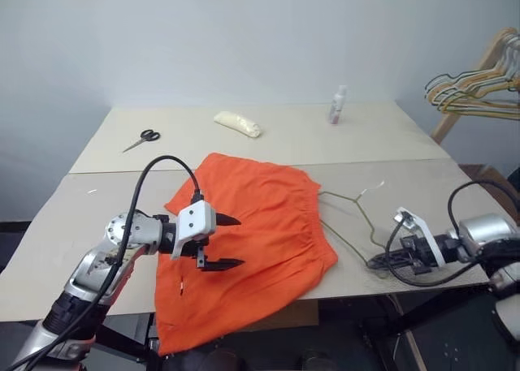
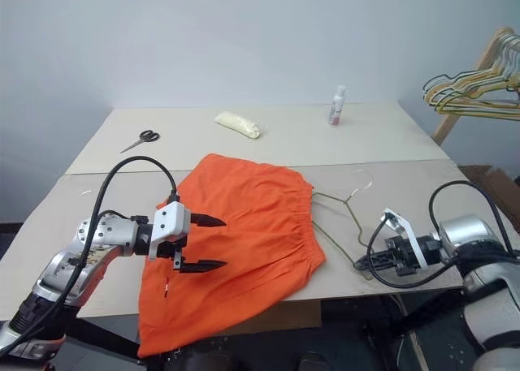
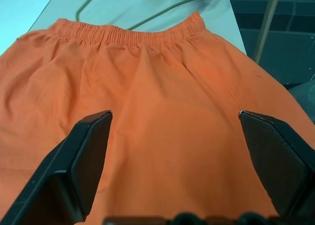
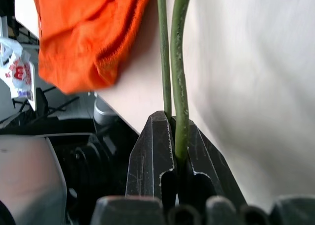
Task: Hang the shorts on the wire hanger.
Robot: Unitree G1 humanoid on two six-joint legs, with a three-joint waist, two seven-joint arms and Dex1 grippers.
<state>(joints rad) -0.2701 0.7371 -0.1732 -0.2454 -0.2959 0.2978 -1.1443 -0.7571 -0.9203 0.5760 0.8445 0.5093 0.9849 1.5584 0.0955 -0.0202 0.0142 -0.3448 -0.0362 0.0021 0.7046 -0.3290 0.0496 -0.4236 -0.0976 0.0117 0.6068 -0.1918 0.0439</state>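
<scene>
While the right gripper (image 2: 367, 263) pinches the hanger (image 1: 351, 221) at the table's (image 1: 106, 225) near edge, just beside the flat shorts (image 1: 260, 225), the left gripper (image 1: 221, 242) hovers wide-spread over them, and next comes shifting the hanger toward the back.

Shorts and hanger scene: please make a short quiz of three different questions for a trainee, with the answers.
1. True or false: the right gripper has its fingers shut on the wire hanger.
2. Which object lies nearest the table's far left corner? A) scissors B) white bottle C) pale yellow bundle
3. Fill in: the left gripper hangs with open fingers above the ______.

Key: 1 true. 2 A. 3 shorts.
</scene>
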